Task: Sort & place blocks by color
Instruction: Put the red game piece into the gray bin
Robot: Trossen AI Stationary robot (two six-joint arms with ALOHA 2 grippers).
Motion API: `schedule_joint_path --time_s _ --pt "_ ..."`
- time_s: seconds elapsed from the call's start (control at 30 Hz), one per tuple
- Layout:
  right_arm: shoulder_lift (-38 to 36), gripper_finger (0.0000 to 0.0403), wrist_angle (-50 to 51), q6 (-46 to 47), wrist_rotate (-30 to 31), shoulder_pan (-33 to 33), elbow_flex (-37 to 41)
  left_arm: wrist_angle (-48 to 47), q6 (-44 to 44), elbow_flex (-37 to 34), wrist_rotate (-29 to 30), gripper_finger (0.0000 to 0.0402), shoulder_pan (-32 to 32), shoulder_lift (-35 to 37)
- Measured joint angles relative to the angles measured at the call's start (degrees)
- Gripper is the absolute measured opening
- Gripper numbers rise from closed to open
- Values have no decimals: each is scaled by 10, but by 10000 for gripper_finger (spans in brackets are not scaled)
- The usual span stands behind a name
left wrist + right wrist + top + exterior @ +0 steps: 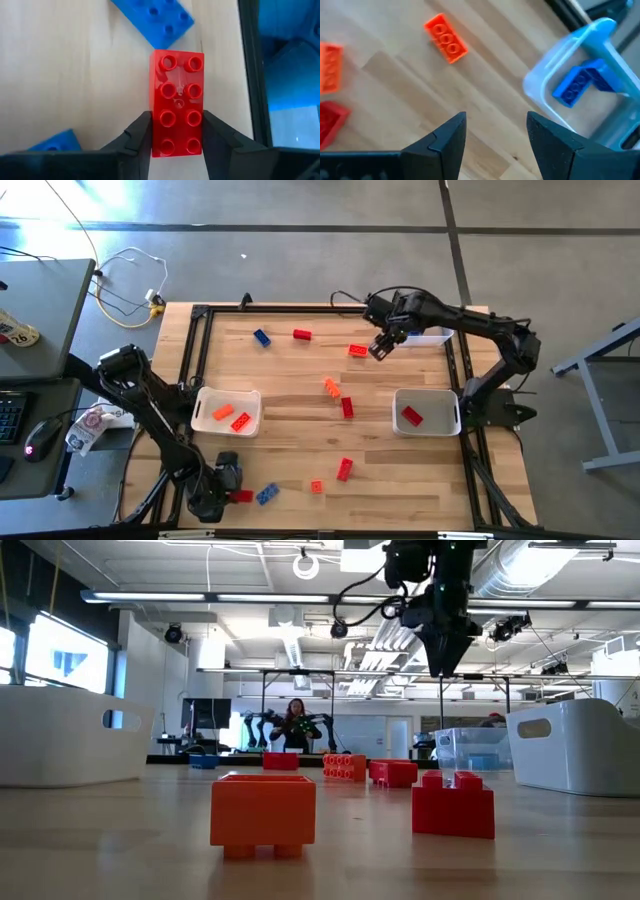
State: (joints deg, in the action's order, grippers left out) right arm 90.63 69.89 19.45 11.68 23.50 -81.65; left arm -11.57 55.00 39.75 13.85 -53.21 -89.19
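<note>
My left gripper [230, 482] is low at the table's near left corner, shut on a red studded block [177, 102] that lies flat with its studs up. A blue block [266, 494] lies just beside it. My right gripper [379, 350] hangs open and empty above the far middle of the table, next to an orange-red block [358, 350] and short of the clear tray [555, 65] that holds blue blocks [577, 85]. More red, orange and blue blocks lie scattered flat on the table. My left gripper holds the red block by its two long sides [155, 135], at the end nearest the wrist, pinched between the two fingers [137, 135]. The fingers lie along the block, which stays flat with its studs up. I cannot tell whether it rests on the table.
A white tray [205, 402] at the left holds two orange blocks; a white tray [452, 402] at the right holds one red block. A black frame [200, 313] borders the table. Loose blocks [347, 407] sit mid-table, and an orange one [263, 812] is near the low camera.
</note>
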Motion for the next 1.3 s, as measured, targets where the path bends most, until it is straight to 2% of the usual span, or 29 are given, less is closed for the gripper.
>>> schedule_joint_path --time_s 0.27,0.53,0.7,0.93,1.3 --pt "0 194 -35 -53 -54 -72 0 -17 -5 1 35 105 17 44" --pt "0 194 -102 -112 -88 -142 0 -67 -101 1 45 105 92 111" --pt "0 194 -133 -166 -89 -176 0 -68 -178 1 14 105 166 137" --pt "0 194 -171 -288 -91 -217 0 -63 -244 2 9 114 274 152" --pt "0 194 -227 -414 -123 -264 0 23 -351 2 -106 110 427 152"
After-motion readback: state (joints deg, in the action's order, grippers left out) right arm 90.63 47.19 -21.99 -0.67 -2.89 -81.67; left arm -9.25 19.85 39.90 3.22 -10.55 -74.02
